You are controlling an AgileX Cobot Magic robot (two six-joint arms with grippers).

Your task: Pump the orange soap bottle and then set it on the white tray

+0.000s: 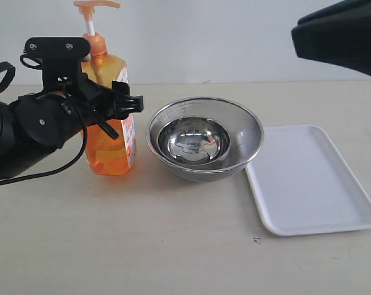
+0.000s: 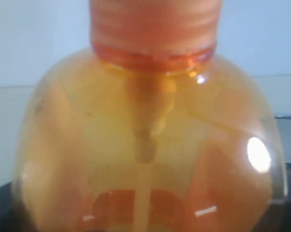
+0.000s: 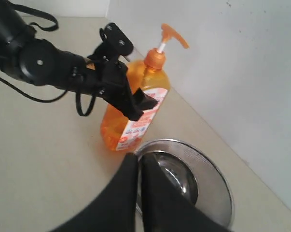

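The orange soap bottle stands upright at nine o'clock of the steel bowl, with the white tray at three o'clock. We judge the bottle heavy (nearly full), smooth and slightly yielding. The left gripper clamps its shoulder, a sound hold. The right gripper hangs clear, fingers together.

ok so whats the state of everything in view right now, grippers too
orange soap bottle: upright on the table, pump head up, largely full
left gripper: shut on the bottle's upper body
right gripper: shut, empty, clear of the bottle
steel bowl: upright, nothing in it
white tray: flat on the table, empty
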